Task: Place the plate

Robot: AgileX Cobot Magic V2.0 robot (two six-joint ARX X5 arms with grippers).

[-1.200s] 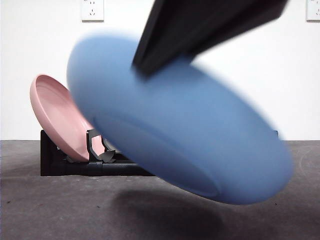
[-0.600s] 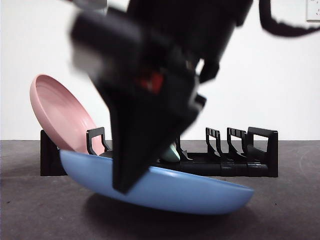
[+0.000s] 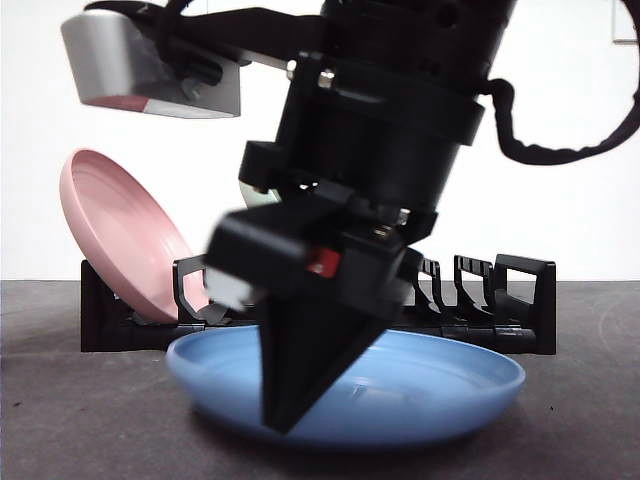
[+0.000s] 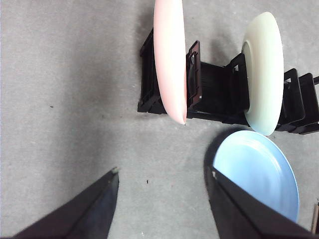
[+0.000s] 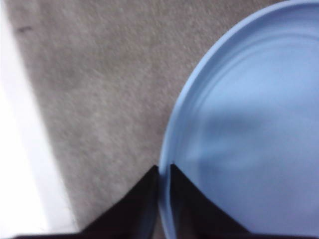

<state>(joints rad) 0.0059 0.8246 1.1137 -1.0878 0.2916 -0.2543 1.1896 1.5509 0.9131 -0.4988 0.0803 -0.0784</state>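
One blue plate [image 3: 400, 385], swinging tilted in the air a second ago, is now nearly down on the table [image 3: 60, 420], still slightly tilted under the right claw [image 5: 163, 199], jaws pinching its rim, so release comes next.

The front view sits low, at about the table's height, and looks level across the grey table [image 3: 60, 420] toward a white wall; the blue plate [image 3: 440, 385] and the black dish rack [image 3: 500, 300] stand near and large. The left wrist view looks steeply down from high above, taking in most of the rack [image 4: 219, 94] with the pink plate [image 4: 169, 59] and the cream plate [image 4: 261, 69] seen edge-on. The right wrist view looks down from very close, filled by the blue plate's rim [image 5: 172, 149] and blurred. All three views share the blue plate [image 4: 259, 172]; the front and left wrist views also share the rack and the pink plate [image 3: 115, 235].
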